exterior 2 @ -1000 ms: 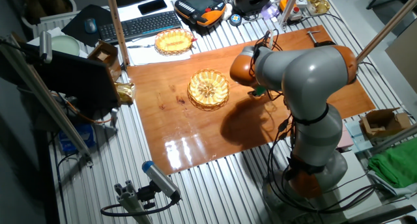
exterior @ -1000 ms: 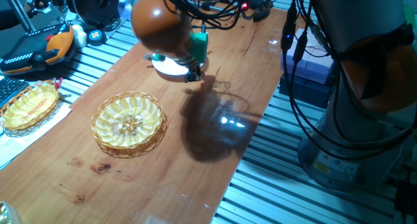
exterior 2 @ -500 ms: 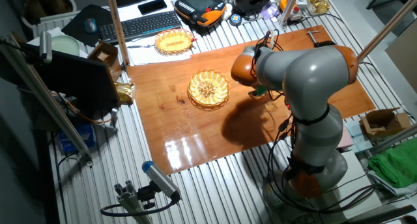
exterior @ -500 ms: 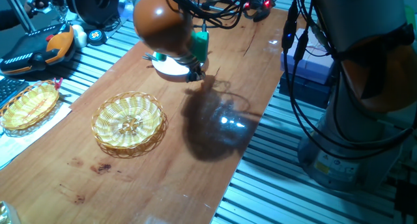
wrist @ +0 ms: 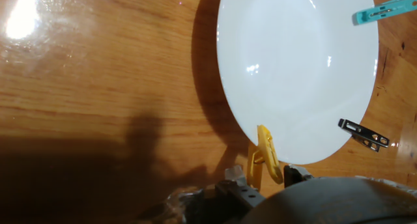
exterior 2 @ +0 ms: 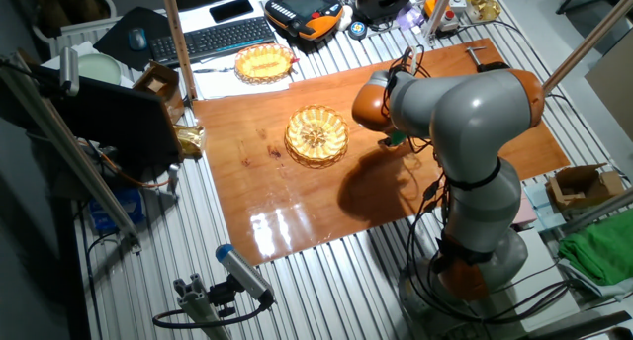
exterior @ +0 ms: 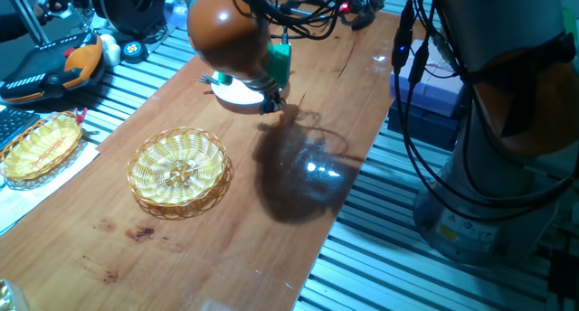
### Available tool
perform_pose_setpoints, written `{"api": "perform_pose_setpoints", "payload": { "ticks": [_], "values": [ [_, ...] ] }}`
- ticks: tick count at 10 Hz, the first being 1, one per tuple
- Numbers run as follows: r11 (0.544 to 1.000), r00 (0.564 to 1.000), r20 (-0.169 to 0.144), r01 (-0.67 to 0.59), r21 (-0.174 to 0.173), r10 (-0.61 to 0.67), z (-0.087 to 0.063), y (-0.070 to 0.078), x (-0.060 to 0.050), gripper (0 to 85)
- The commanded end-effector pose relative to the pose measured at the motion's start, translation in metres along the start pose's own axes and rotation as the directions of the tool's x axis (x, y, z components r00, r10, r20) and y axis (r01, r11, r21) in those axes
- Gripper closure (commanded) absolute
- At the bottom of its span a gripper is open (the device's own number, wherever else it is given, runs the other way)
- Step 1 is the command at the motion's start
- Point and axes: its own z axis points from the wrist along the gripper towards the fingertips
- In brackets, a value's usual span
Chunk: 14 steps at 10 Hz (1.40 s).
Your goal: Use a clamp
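yellow clamp [wrist: 266, 155] on plate rim [wrist: 234, 113], pinched between gripper [wrist: 260, 178] fingers

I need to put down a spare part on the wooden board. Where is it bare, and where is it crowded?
Bare wood lies between the round wicker basket and the near end of the wooden board. It is crowded at the white plate, where the claw, yellow clamp, teal clip and dark clip gather.

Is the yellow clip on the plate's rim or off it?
On: the yellow clip sits across the white plate's near edge, between the gripper's fingers.
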Motion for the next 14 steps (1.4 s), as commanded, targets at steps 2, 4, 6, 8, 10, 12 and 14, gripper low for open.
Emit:
{"api": "perform_pose_setpoints", "payload": {
  "ticks": [2, 4, 6, 8, 10, 12, 14],
  "values": [
    [1.0, 1.0, 0.001, 0.003, -0.002, -0.003, 0.0, -0.0001, 0.0, 50.0],
    [1.0, 1.0, 0.004, 0.004, -0.003, -0.004, -0.0001, -0.0001, 0.0, 55.7],
    [1.0, 1.0, 0.008, 0.007, 0.0, -0.007, -0.0004, -0.0001, -0.0002, 60.3],
    [1.0, 1.0, 0.01, 0.01, -0.001, -0.01, -0.0006, -0.0001, -0.0003, 66.7],
    [1.0, 1.0, 0.011, 0.013, -0.003, -0.013, -0.0007, -0.0001, -0.0004, 70.7],
    [1.0, 1.0, 0.011, 0.015, -0.003, -0.015, -0.001, 0.0, -0.0007, 70.3],
    [1.0, 1.0, 0.007, 0.018, -0.005, -0.018, -0.0022, -0.0017, -0.0014, 69.7]
  ]
}}
